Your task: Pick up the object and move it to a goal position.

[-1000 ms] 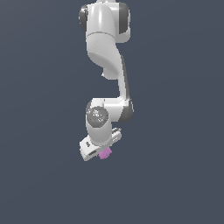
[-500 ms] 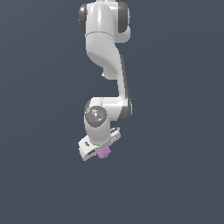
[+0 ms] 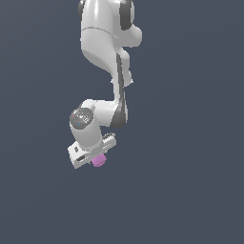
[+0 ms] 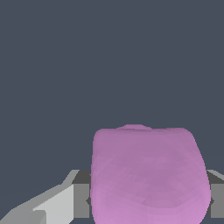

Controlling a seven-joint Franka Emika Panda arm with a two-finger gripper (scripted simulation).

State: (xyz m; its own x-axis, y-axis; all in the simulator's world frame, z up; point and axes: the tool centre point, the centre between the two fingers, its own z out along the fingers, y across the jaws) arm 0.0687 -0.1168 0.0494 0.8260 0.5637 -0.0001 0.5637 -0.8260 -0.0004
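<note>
**Object held at the gripper**

White arm (image 3: 102, 52) hangs down against a plain dark grey backdrop. Gripper (image 3: 97, 157) at its lower end, tilted. Pink-purple object (image 3: 99, 161) sits just under the gripper body, touching it. Wrist view: object (image 4: 148, 173) fills the space between the two fingers (image 4: 59, 203), jaws closed in against its sides, narrow gap only.
</note>
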